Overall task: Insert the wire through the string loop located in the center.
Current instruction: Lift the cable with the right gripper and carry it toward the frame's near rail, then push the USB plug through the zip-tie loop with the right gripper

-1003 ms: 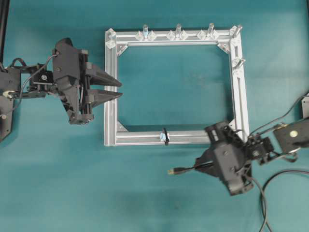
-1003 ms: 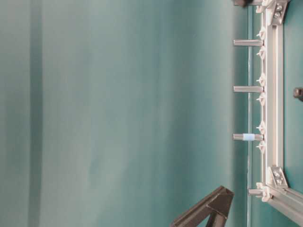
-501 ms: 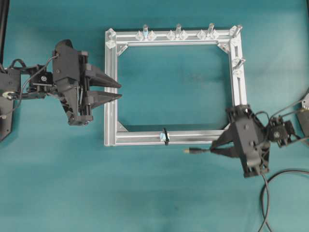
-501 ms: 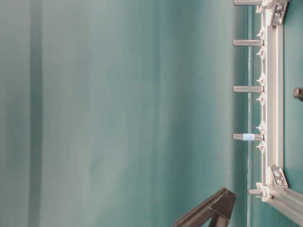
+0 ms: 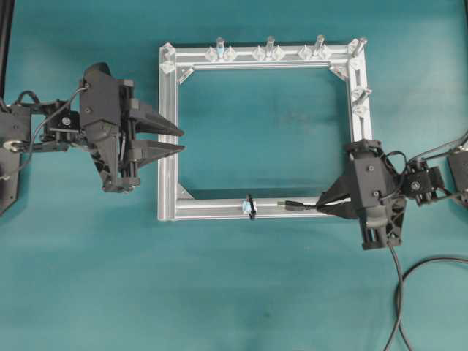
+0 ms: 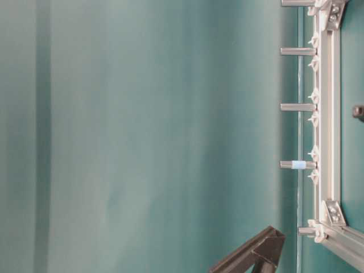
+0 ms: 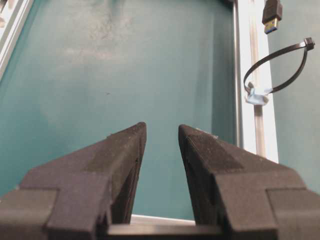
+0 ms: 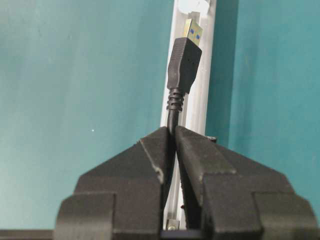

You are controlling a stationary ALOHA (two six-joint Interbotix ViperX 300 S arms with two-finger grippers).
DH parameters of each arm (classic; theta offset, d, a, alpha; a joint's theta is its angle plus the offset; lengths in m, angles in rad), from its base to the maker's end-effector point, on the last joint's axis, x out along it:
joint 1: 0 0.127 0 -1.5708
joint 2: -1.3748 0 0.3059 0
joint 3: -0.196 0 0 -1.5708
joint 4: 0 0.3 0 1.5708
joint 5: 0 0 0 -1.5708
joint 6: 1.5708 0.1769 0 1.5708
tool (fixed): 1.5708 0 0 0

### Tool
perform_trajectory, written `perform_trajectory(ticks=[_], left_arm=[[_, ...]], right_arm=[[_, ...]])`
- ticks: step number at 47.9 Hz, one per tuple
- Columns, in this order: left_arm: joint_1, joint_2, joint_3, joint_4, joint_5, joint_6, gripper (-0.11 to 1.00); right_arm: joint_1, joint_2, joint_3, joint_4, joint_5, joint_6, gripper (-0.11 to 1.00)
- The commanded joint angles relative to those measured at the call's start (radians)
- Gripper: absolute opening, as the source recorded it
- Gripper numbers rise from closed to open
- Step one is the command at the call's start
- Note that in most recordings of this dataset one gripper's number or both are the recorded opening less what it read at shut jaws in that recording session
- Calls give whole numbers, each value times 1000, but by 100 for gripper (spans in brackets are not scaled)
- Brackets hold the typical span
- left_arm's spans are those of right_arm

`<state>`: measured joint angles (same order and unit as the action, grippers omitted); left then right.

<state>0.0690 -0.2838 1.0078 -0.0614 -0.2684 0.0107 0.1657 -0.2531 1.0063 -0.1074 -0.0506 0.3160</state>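
The wire [image 5: 292,205] is a black cable ending in a metal USB plug [image 8: 185,62]. My right gripper [image 5: 322,206] is shut on it just behind the plug [image 7: 271,12]. The plug lies along the bottom bar of the silver frame [image 5: 212,209] and points left at the string loop [image 5: 250,207], a short gap away. In the left wrist view the string loop [image 7: 308,44] stands up from the bar, with nothing through it. My left gripper [image 5: 182,140] hovers open and empty over the frame's left bar [image 5: 168,146], its fingers [image 7: 125,155] aimed into the frame.
Upright bolts [image 5: 270,45] line the frame's top bar and right corner [image 5: 360,93]. The wire's slack [image 5: 409,292] trails off at the lower right. The table-level view shows the frame's bolted bar [image 6: 329,114] and a black arm part [image 6: 256,250].
My right gripper has carried the wire up and slightly right from below the frame onto the bottom bar, turning the plug toward the loop. The left gripper has barely moved.
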Motion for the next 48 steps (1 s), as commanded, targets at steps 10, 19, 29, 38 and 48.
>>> perform_trajectory(ticks=[10, 19, 29, 38, 48], left_arm=[[-14, -15, -9, 3, -6, -2, 35], [-23, -15, -9, 3, -8, -2, 35], [-28, -15, -6, 3, -6, -2, 35], [-28, -15, -3, 3, -6, -2, 35], [-28, -15, -5, 3, -6, -2, 35]], right_arm=[[-3, 11, -8, -3, -9, 0, 10], [-3, 18, -8, -3, -8, 0, 10], [-5, 21, -8, -3, -8, 0, 10], [-5, 21, -11, -3, -6, 0, 10], [-5, 21, -15, -3, -8, 0, 10]])
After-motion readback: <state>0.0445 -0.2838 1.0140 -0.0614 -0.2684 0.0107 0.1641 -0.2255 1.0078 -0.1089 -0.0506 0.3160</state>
